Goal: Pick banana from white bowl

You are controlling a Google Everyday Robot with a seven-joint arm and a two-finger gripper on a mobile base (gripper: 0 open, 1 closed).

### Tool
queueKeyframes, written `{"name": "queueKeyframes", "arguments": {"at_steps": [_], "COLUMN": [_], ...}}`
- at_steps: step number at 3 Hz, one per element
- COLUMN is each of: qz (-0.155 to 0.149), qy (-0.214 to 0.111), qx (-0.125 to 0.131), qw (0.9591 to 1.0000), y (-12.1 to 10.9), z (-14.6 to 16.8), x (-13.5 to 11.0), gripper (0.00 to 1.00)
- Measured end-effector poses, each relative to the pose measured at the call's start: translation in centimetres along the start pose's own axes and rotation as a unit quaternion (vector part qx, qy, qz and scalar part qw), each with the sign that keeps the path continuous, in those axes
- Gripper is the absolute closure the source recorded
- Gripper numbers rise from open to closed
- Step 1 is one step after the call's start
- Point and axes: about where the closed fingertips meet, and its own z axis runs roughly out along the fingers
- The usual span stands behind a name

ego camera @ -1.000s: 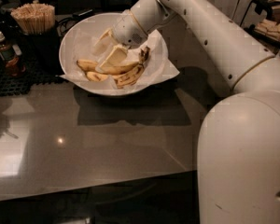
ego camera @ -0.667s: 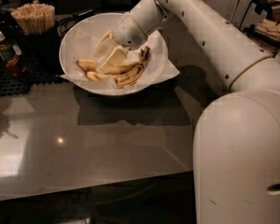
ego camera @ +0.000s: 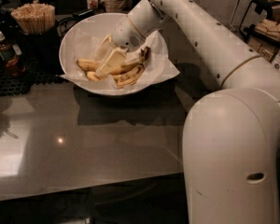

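The white bowl (ego camera: 67, 41) with a crumpled white paper liner (ego camera: 164, 68) stands on the dark counter at the back. It holds a few yellow, brown-spotted bananas (ego camera: 130, 77), with one end sticking out to the left (ego camera: 86, 64). My gripper (ego camera: 107, 54) reaches down into the bowl from the right. It is open, with one cream finger (ego camera: 105, 43) above the bananas and the other (ego camera: 112, 63) lying on them. The fingers hide the middle of the bananas.
A dark cup of wooden sticks (ego camera: 35, 17) and a small brown bottle (ego camera: 4, 52) stand on a black mat (ego camera: 9, 80) left of the bowl. A shelf with packets (ego camera: 270, 29) is at the right. My arm's large white body (ego camera: 233, 148) fills the lower right.
The gripper stays in the bowl over the bananas and has barely shifted. The bananas lie as before.
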Motion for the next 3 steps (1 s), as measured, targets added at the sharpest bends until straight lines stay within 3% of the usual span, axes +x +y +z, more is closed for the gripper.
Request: {"name": "queueKeyframes", "arguments": {"at_steps": [3], "qz": [0.016], "qy": [0.013], "qx": [-0.011], "qw": [0.9997], "y": [-0.47], "z": [1.31], "x": [0.28], "gripper": [0.49]}}
